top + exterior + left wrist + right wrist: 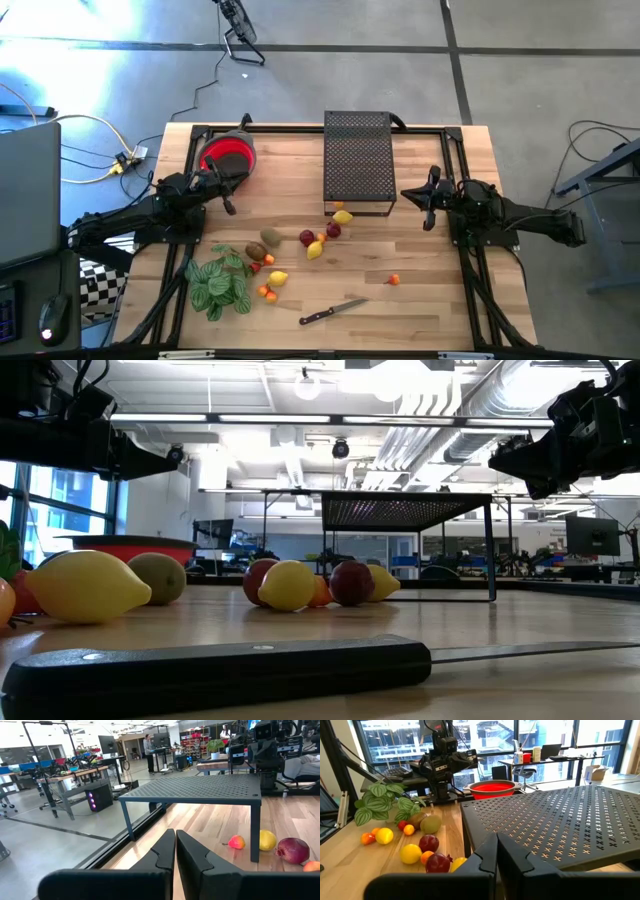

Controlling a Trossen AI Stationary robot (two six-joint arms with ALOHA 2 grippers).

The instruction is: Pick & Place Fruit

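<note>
Starting at the left of the overhead frame, your left gripper (228, 203) hangs just below the red bowl (229, 154), its fingers (165, 855) pressed together with nothing between them. The bowl sits at the upper left of the wooden table (420, 300).

Below it, at the lower left, the green leafy plant (220, 282) lies flat. Just right of the plant you have a brown kiwi (257, 251), another kiwi (270, 238), a yellow lemon (278, 279) and small orange pieces (268, 292).

Moving toward the centre, a dark red apple (307, 238), a second lemon (315, 250) and another dark red apple (333, 231) cluster together, with a third lemon (343, 216) at the front edge of the black perforated rack (358, 160), which stands at upper centre. The black-handled knife (330, 313) lies at lower centre, well apart from the fruit.

Right of centre, one small orange fruit (394, 280) sits alone.

At the right of the frame, your right gripper (428, 205) hovers just beside the rack's right edge, fingers (485, 855) closed and empty.
</note>
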